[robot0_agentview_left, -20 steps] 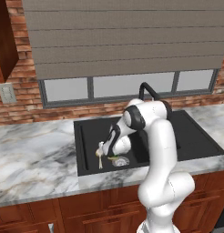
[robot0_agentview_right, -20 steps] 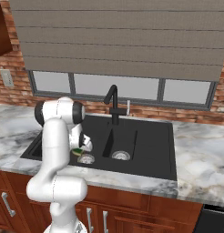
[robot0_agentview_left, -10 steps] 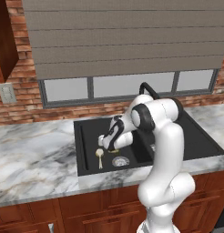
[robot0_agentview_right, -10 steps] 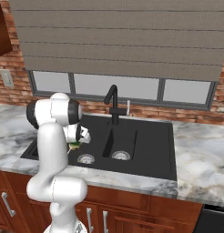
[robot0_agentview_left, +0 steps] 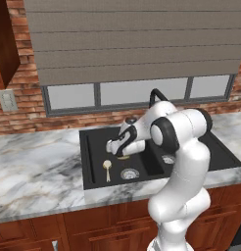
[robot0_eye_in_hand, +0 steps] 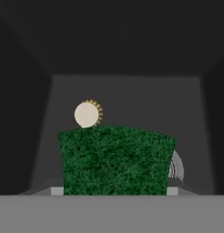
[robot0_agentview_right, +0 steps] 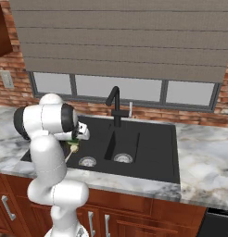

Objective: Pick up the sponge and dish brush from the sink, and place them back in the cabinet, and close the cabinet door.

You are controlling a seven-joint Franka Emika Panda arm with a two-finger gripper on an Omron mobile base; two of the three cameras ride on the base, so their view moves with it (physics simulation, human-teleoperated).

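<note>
My gripper (robot0_agentview_left: 114,147) hovers over the left basin of the black sink (robot0_agentview_left: 95,142), shut on the sponge (robot0_eye_in_hand: 114,159). The sponge's green face fills the space between the fingers in the hand view. From the right base view a bit of green sponge (robot0_agentview_right: 75,138) shows at the hand (robot0_agentview_right: 81,133). The cream dish brush (robot0_agentview_left: 107,169) lies on the basin floor below and to the left of the gripper, its round head (robot0_eye_in_hand: 87,114) showing past the sponge. A corner of the reddish-brown cabinet (robot0_agentview_left: 5,46) hangs at the upper left; its door I cannot make out.
A black curved faucet (robot0_agentview_right: 115,104) rises behind the divider between the basins. Silver drains (robot0_agentview_left: 129,173) sit in both basins. Marble counter (robot0_agentview_left: 34,166) runs on either side, with a brick wall and a blind-covered window (robot0_agentview_left: 137,44) behind.
The arm has lifted the sponge off the basin floor and drawn it up and back. The dish brush has stayed where it lay.
</note>
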